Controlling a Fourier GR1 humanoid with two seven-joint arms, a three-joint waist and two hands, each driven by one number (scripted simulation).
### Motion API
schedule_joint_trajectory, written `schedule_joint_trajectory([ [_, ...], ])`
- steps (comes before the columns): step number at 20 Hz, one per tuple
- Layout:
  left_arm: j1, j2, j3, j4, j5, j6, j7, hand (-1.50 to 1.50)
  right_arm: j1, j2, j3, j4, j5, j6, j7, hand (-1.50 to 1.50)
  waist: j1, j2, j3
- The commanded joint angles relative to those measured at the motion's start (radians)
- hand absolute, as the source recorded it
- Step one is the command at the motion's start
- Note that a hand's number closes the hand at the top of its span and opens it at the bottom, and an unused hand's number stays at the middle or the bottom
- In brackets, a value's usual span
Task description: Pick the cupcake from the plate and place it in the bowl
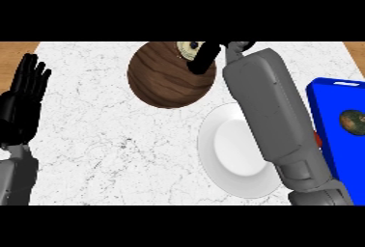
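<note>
Now right hand (208, 54) over wooden bowl (167, 79), fingers apparently curled round cupcake (189, 48); white plate (235, 154) under its forearm. Left hand (25, 91) open, upright.

White marble-patterned counter top (107, 144) with grey veining is filling most of the view, wooden edge showing at the far left corner. Sitting directly on it: a brown wooden bowl (160, 82) toward the back centre, a white plate (231, 154) just in front and to its right, rims nearly touching, and a blue tray (342, 144) lying at the right edge.
</note>
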Motion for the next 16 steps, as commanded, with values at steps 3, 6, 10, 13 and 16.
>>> schedule_joint_trajectory([
  [3, -0.015, 0.004, 0.000, -0.024, 0.005, 0.002, 0.034, 0.00, -0.028, 0.011, 0.119, 0.269, 0.044, -0.227, -0.042, 1.50, 0.013, 0.004, 0.000],
  [6, -0.061, 0.008, 0.006, 0.054, -0.001, -0.008, -0.012, 0.00, -0.056, 0.011, 0.152, 0.412, 0.051, -0.281, -0.052, 1.50, 0.018, 0.012, -0.001],
  [10, -0.011, -0.003, -0.004, 0.002, 0.010, -0.026, -0.020, 0.00, -0.075, 0.011, 0.097, 0.534, -0.039, -0.430, -0.008, -1.50, 0.044, 0.015, 0.000],
  [13, -0.059, 0.002, -0.001, 0.056, -0.008, -0.008, -0.018, 0.00, -0.046, 0.011, 0.050, 0.571, -0.131, -0.475, -0.110, -1.50, 0.034, 0.018, 0.001],
  [16, -0.075, -0.003, -0.020, 0.011, 0.009, -0.019, 0.036, 0.00, -0.037, 0.011, 0.073, 0.565, -0.264, -0.574, -0.155, -1.50, 0.070, 0.016, 0.002],
])
